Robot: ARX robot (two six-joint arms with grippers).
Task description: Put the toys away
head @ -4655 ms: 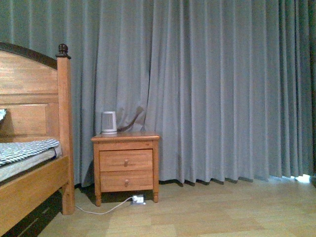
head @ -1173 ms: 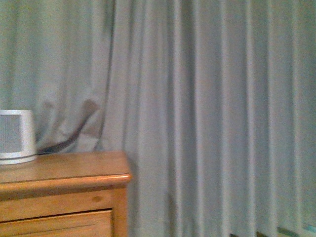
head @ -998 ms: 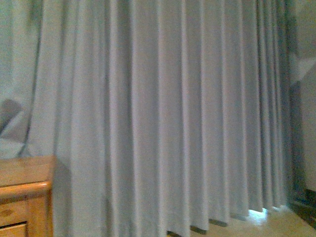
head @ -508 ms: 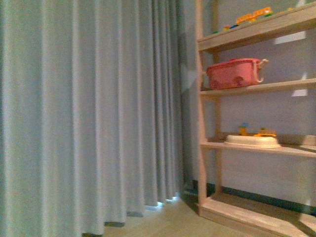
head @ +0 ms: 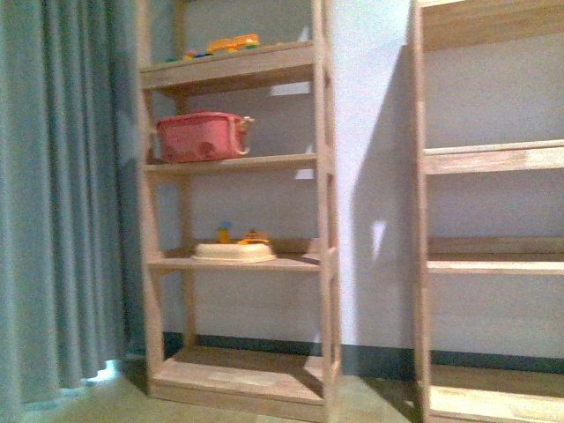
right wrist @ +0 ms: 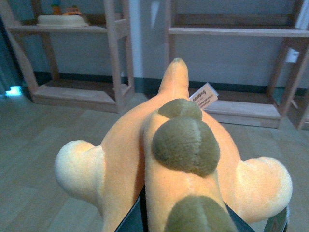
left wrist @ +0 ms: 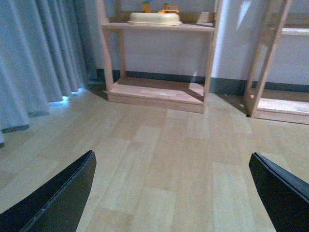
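The toy is an orange-yellow plush animal (right wrist: pixel 178 159) with olive-brown patches, pale stubby limbs and a paper tag. It fills the right wrist view, held above the wooden floor. My right gripper (right wrist: pixel 186 215) is shut on its body, and the dark fingers show only at the plush's lower sides. My left gripper (left wrist: pixel 171 193) is open over bare floor, with nothing between its black fingers (left wrist: pixel 58 193). Neither arm shows in the front view.
A wooden shelf unit (head: pixel 233 163) stands ahead with a pink bin (head: pixel 198 137), a cream tray (head: pixel 233 252) and small colourful toys (head: pixel 231 43) on top. A second shelf unit (head: pixel 493 159) stands to its right. A grey curtain (head: pixel 62 203) hangs at the left.
The front view has swung right, from the bedside table and curtain to the shelf units, which now sit more central than half a second ago.
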